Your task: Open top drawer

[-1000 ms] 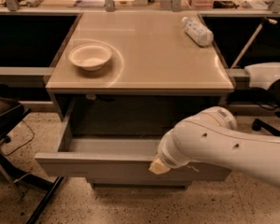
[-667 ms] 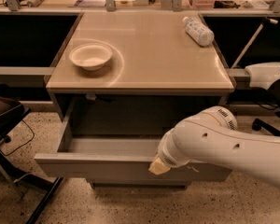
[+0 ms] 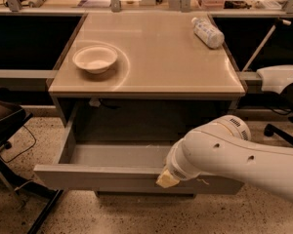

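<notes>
In the camera view, the claw [image 3: 167, 179] is showing only as a blunt, pale yellowish tip at the end of a thick, smooth, glossy white arm [image 3: 234, 155] that is reaching in from the right. The tip is sitting against the upper edge of the top drawer [image 3: 102, 177], right of the panel's centre. Whether the claw is spread or pressed together cannot be told, since the arm's rounded wrist is covering most of it.

The top drawer is standing pulled out from the cabinet, directly left of and beneath the claw. Its flat, handleless grey front is running wide across the lower frame, and its shallow matte grey interior is lying open just behind the claw. A small pale scratch [image 3: 202, 181] is showing on the panel just right of the claw.

Above and behind the claw, the smooth beige tabletop [image 3: 161, 57] is giving off a soft sheen. 1 round, shallow white bowl [image 3: 95, 58] is resting on it, up and to the left of the claw. 1 clear plastic bottle [image 3: 208, 32] is lying on its side far behind the claw, near the right rear corner. Below the claw, a speckled stone-like floor [image 3: 136, 213] is spreading out.
</notes>
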Controlling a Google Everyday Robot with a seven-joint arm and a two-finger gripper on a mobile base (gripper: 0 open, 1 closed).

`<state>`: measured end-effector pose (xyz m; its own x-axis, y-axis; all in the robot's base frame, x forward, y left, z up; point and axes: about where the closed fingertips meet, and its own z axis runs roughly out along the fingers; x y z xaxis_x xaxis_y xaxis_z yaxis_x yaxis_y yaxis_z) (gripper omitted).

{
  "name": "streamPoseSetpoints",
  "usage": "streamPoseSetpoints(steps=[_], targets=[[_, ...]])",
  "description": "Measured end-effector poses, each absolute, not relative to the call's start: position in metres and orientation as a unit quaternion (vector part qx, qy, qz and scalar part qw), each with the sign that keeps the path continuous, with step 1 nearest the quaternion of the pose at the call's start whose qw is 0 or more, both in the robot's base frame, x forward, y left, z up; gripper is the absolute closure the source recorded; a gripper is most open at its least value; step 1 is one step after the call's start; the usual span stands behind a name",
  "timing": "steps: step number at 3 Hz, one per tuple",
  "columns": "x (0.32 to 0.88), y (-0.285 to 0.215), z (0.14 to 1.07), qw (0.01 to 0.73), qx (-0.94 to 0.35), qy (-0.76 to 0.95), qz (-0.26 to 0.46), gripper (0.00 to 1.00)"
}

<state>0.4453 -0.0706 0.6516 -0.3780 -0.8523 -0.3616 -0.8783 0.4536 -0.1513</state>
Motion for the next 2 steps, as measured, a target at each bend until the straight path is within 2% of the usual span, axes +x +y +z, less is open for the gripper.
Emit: streamPoseSetpoints(steps=[2], targets=[[0.4368, -0.0724, 0.6510, 0.194, -0.519, 0.832, 0.031, 1.00]])
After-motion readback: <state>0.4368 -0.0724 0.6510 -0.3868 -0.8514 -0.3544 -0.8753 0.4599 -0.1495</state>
